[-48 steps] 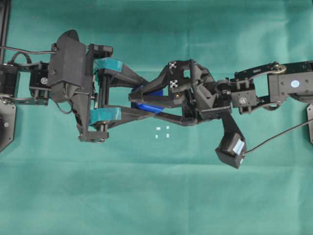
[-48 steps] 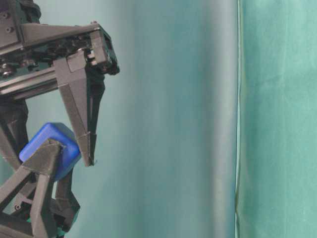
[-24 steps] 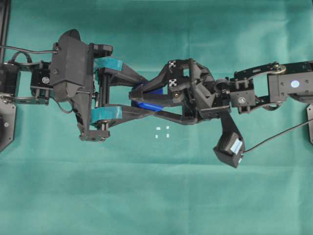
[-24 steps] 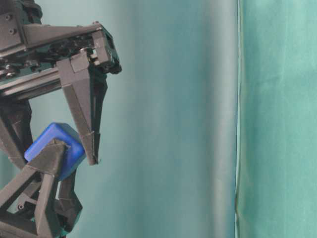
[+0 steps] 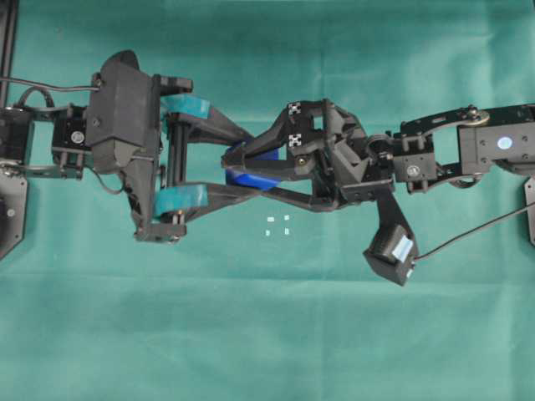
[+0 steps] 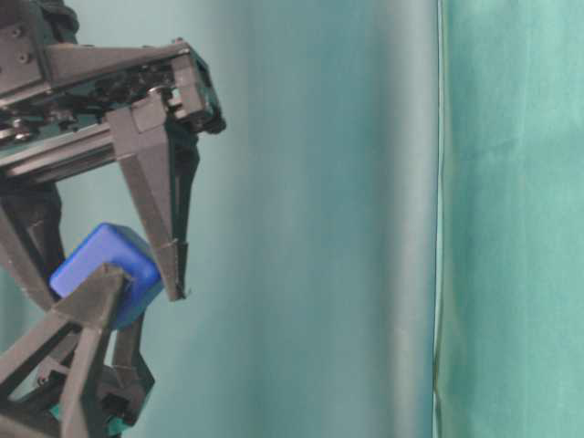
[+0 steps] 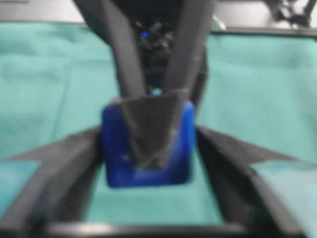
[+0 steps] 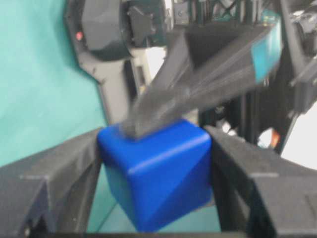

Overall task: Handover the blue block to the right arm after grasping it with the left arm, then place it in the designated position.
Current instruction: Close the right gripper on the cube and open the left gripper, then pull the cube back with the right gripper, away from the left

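Green cloth covers the bench [image 5: 267, 334] and hangs as a backdrop in the table-level view. Above it the two arms meet at mid-frame, left arm [image 5: 117, 134] from the left, right arm [image 5: 468, 150] from the right.

Between them sits the blue block [image 5: 255, 171], held off the cloth. The right claw [image 5: 238, 171] grips it: in the right wrist view its two plain black fingers [image 8: 54, 173] press the block's [image 8: 158, 173] left and right faces, with no gap on either side. In the overhead view these fingers converge on the block from the right.

The left claw [image 5: 288, 171], with teal bands [image 5: 188, 107] on its fingers, reaches only as far as the block. In the left wrist view its two fingers reach the block's [image 7: 146, 148] sides, with no gap showing at the tips, so its jaws still look closed on the block. One left finger appears blurred in the right wrist view, its tip at the block's upper edge.

In the table-level view the block [image 6: 109, 269] sits tilted on a corner between a finger coming down from above and one rising from below.

Four white marks [image 5: 277, 225] lie on the cloth just below the claws in the overhead view, well clear of the block.

Small black-and-white checker tags [image 5: 294, 113] sit on the right claw; no writing is readable.
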### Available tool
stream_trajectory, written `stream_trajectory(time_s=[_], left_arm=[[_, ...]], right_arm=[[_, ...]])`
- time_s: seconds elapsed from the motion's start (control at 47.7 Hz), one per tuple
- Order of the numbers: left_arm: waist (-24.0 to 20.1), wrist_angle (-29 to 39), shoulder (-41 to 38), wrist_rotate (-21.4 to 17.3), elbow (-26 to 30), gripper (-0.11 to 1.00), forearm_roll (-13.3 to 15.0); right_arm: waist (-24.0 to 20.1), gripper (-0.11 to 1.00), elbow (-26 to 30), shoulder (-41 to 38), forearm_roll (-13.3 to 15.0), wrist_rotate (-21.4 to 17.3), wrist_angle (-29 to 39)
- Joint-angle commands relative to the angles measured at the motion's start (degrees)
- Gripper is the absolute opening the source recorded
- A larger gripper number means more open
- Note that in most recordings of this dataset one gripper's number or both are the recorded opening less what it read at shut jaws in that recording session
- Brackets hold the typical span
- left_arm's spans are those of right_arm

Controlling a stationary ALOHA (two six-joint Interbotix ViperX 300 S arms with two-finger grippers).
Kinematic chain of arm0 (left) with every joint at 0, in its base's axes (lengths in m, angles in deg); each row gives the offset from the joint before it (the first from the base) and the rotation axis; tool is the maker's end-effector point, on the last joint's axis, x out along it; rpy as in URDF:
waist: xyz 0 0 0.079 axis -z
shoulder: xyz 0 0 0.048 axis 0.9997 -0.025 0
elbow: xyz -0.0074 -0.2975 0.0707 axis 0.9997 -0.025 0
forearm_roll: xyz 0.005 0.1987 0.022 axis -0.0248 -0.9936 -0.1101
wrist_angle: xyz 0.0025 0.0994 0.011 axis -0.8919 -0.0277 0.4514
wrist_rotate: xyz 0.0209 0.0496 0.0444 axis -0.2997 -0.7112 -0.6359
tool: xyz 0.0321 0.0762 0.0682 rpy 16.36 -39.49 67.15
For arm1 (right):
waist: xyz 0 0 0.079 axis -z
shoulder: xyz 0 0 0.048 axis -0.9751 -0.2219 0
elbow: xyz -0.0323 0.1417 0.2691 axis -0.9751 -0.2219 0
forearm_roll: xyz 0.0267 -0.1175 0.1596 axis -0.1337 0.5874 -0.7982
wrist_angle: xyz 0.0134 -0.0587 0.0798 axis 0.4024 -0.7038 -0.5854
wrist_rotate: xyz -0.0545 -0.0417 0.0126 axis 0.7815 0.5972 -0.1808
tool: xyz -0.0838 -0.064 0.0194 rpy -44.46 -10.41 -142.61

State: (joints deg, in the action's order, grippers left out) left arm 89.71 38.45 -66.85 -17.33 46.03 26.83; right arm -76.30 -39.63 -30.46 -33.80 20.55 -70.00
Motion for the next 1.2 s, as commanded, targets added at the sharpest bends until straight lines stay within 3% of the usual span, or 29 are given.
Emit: stream_trajectory(time_s=[0.0, 0.063, 0.126, 0.692, 1.174], left_arm=[[0.6, 0.2, 1.1, -0.2, 1.4, 0.83, 0.0], [0.6, 0.7, 1.1, -0.3, 1.5, 0.96, 0.0], [0.6, 1.1, 1.1, -0.3, 1.5, 1.0, 0.0], [0.3, 1.4, 4.7, -0.1, -0.7, 1.0, 0.0], [0.3, 1.8, 10.3, 0.0, -5.0, 1.0, 0.0]], right_arm=[[0.1, 0.65, 1.4, 1.0, -0.2, -0.2, -0.3], [0.1, 0.65, 1.3, 1.0, -0.2, -0.2, -0.3], [0.1, 0.65, 1.3, 1.0, -0.2, -0.2, -0.2], [0.0, 0.65, 0.2, 2.2, -0.2, -0.2, -0.2], [0.0, 0.65, -5.2, 7.5, -0.3, -0.2, 0.6]])
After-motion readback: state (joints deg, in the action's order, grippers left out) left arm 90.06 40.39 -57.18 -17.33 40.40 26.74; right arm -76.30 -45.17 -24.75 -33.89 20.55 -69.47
